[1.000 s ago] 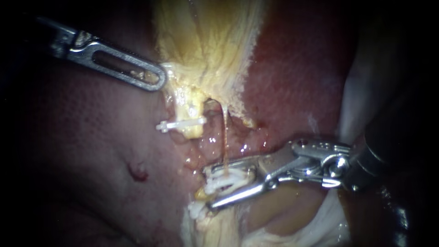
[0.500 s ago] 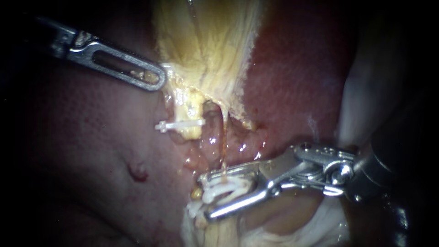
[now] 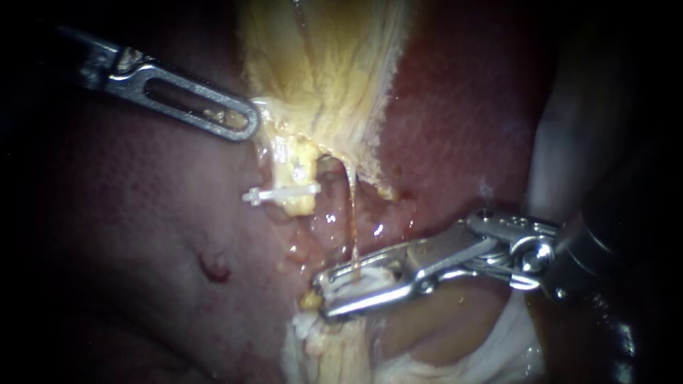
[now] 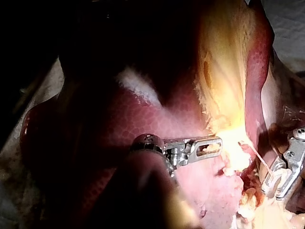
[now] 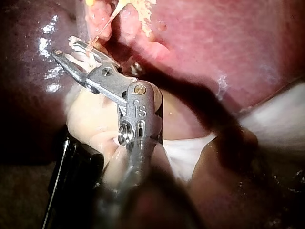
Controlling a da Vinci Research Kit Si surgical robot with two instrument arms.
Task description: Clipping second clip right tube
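Observation:
A thin, stretched right tube (image 3: 352, 213) runs from the yellow gallbladder (image 3: 320, 71) down into my right instrument (image 3: 325, 291). That instrument's jaws are partly closed on a white clip (image 3: 361, 279) around the tube. A second white clip (image 3: 304, 327) sits just below them. A third white clip (image 3: 281, 193) crosses the short yellow left tube (image 3: 299, 174). My left instrument (image 3: 245, 124) has its slotted jaws shut on the gallbladder's edge, with tissue showing through the slot. The left wrist view shows these jaws (image 4: 217, 144) on the yellow tissue. In the right wrist view, the right instrument (image 5: 64, 52) holds the white clip.
Red-brown liver (image 3: 142, 235) lies left of the tubes and also behind them (image 3: 462, 107). Pale whitish tissue (image 3: 498, 348) lies under the right instrument's wrist. A small red nick (image 3: 213, 269) marks the liver surface.
The right instrument's jaws have narrowed a little on the white clip around the thin tube. The left instrument has held still.

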